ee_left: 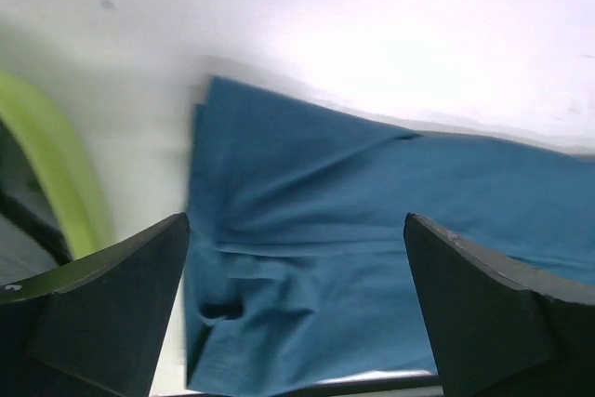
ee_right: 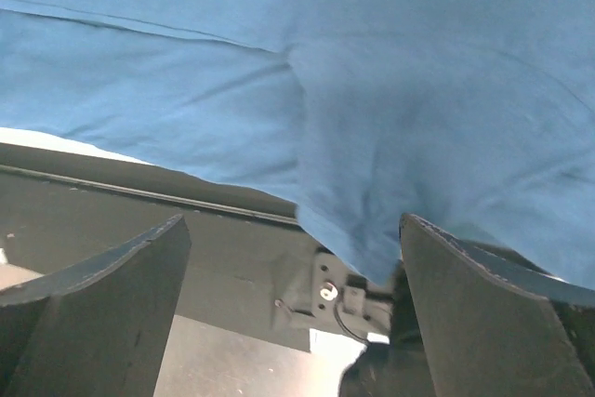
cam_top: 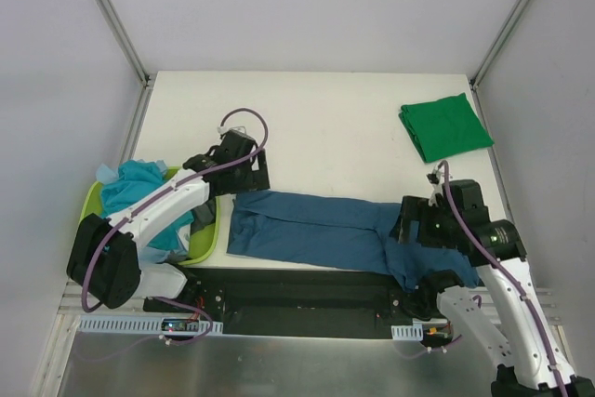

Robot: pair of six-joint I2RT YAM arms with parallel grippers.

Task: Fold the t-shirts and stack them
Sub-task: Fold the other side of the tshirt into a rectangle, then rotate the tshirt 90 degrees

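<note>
A dark teal-blue t-shirt [cam_top: 316, 228] lies folded into a long strip along the table's front edge; its right end droops over the edge onto my right arm's base [cam_top: 437, 271]. It fills part of the left wrist view [ee_left: 372, 239] and of the right wrist view [ee_right: 372, 72]. My left gripper [cam_top: 244, 166] is open and empty above the shirt's left end. My right gripper [cam_top: 418, 228] is open and empty above the shirt's right end. A folded bright green t-shirt [cam_top: 445, 125] lies at the back right. Light turquoise and dark t-shirts [cam_top: 139, 188] sit in the basket.
A lime-green plastic basket [cam_top: 206, 239] stands at the left, under my left arm; its rim shows in the left wrist view [ee_left: 65, 174]. A black mounting rail [cam_top: 297, 290] runs along the front edge. Grey walls enclose the white table [cam_top: 325, 127].
</note>
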